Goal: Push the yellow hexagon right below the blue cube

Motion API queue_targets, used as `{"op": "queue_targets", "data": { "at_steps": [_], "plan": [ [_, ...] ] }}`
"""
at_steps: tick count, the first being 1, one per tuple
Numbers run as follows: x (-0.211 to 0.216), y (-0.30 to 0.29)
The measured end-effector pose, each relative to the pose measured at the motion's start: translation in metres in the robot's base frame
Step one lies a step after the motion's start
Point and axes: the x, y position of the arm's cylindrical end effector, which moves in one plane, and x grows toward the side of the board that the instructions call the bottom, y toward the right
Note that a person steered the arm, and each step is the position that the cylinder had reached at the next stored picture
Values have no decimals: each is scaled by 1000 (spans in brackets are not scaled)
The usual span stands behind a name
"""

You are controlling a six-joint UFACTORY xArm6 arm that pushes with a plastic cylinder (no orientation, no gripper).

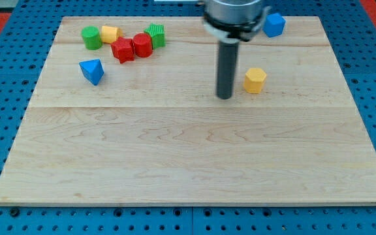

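Top-left cluster: green cylinder [91, 37], yellow block [111, 33], two red blocks [132, 47], possibly green star [155, 34]; blue triangle [92, 70] below.

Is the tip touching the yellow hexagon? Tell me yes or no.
No: my tip stands on the board just to the view's left of the yellow hexagon, with bare wood showing between them.

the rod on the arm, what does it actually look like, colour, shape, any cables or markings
My arm ends in a straight, dark grey to black cylindrical rod with a smooth, slightly glossy surface. It hangs from a wider round collar, metallic grey with a dark band, blurred and cut off by the view's top. My tip is a plain flat end. No cables, labels or markings show, and there are no jaws.
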Motion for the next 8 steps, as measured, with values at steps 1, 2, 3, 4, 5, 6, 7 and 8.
{"op": "queue_targets", "data": {
  "at_steps": [1, 2, 3, 4, 5, 6, 7, 8],
  "plan": [
    [-46, 77],
    [-8, 115],
    [-15, 127],
    [-67, 115],
    [-78, 128],
    [-54, 149],
    [-91, 141],
    [-110, 124]
  ]
}}
